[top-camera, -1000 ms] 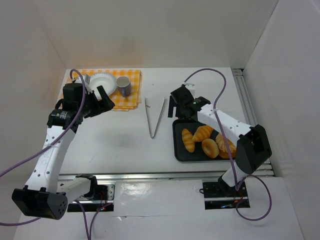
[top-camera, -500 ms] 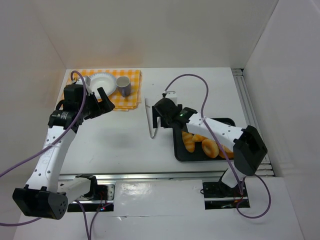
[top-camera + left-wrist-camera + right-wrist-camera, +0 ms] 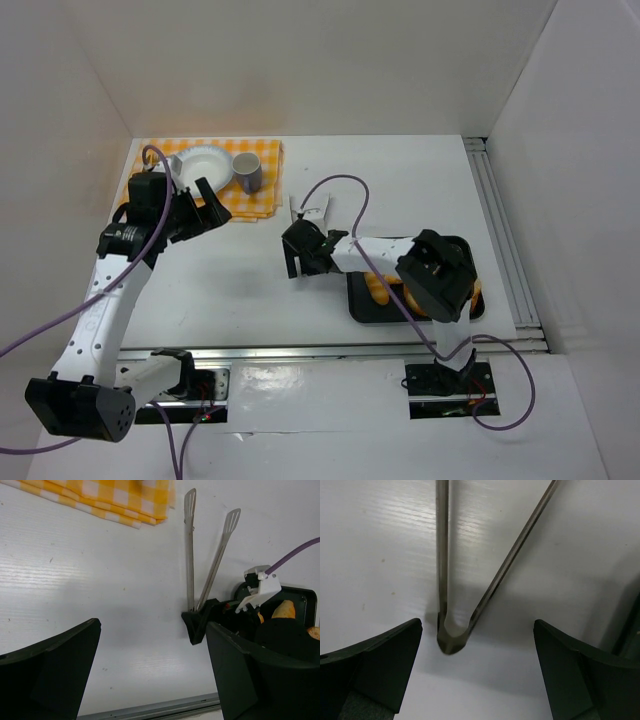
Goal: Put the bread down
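Note:
Golden-brown bread rolls [image 3: 377, 290] lie in a black tray [image 3: 360, 312] at the right, mostly hidden under my right arm; at least two rolls show in the left wrist view. My right gripper [image 3: 307, 264] is open and low over the table, straddling the hinge end of metal tongs [image 3: 451, 639], with its fingers [image 3: 385, 672] apart from them on both sides. The tongs [image 3: 190, 545] lie on the table with their flat tips toward the back. My left gripper [image 3: 196, 204] is open and empty, held above the table near the cloth's front edge.
A yellow checked cloth [image 3: 262, 205] at the back left carries a white plate [image 3: 203, 165] and a grey mug [image 3: 247, 172]. White walls close in the back and sides. A metal rail [image 3: 500, 230] runs along the right.
My right arm has swung left from above the tray to the tongs' hinge end and lowered there. The left arm has hardly moved.

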Motion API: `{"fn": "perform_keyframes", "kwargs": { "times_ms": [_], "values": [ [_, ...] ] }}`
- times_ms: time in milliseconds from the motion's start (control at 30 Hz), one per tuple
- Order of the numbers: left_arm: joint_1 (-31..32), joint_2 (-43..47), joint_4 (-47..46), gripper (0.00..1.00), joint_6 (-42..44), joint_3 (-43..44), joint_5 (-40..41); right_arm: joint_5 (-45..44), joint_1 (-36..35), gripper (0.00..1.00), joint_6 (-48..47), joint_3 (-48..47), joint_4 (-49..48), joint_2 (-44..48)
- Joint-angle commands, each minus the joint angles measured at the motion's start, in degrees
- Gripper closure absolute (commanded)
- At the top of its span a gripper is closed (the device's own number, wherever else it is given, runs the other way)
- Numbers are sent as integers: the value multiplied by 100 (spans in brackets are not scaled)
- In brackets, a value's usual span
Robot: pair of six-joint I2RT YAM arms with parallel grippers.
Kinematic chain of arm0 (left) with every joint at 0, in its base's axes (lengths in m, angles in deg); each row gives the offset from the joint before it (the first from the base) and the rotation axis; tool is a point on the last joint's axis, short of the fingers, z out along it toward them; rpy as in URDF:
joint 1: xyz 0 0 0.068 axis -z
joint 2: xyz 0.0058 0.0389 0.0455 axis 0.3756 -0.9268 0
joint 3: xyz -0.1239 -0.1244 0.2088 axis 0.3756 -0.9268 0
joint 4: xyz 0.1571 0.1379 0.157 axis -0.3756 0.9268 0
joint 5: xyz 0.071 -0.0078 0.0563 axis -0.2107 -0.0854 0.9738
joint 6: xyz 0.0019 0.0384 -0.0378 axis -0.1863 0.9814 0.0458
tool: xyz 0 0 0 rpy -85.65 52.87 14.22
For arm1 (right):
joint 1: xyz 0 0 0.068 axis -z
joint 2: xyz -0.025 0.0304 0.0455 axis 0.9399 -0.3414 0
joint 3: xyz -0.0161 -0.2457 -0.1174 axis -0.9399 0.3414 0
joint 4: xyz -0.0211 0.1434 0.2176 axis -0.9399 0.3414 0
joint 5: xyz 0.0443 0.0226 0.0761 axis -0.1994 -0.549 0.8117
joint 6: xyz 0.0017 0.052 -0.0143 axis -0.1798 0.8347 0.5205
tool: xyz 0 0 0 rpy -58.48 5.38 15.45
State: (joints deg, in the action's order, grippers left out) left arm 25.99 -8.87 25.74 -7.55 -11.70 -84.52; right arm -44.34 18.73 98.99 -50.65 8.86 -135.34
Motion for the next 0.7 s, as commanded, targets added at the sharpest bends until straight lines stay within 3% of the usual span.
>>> {"fn": "perform_keyframes", "kwargs": {
  "times_ms": [0,233,467,533,567,633,667],
  "values": [
    [-32,164,-140,0,-27,-98,-81,-400,-63,0,220,-496,-271,-443],
    [-94,322,-87,0,87,-221,-11,-1350,-63,0,476,-1262,-304,-1279],
    [-207,375,-87,0,88,-221,-81,-1465,306,3,599,-1877,-489,-1799],
    [-208,375,-35,0,140,-221,-81,-1517,367,10,599,-1877,-490,-1860],
    [-208,375,-34,0,140,-221,-81,-1518,428,25,547,-1947,-490,-1861],
    [-208,375,-34,0,140,-221,-81,-1579,429,39,485,-2000,-438,-1861],
    [-208,375,-34,0,140,-221,-81,-1640,429,51,485,-2000,-437,-1791]
  ]
}}
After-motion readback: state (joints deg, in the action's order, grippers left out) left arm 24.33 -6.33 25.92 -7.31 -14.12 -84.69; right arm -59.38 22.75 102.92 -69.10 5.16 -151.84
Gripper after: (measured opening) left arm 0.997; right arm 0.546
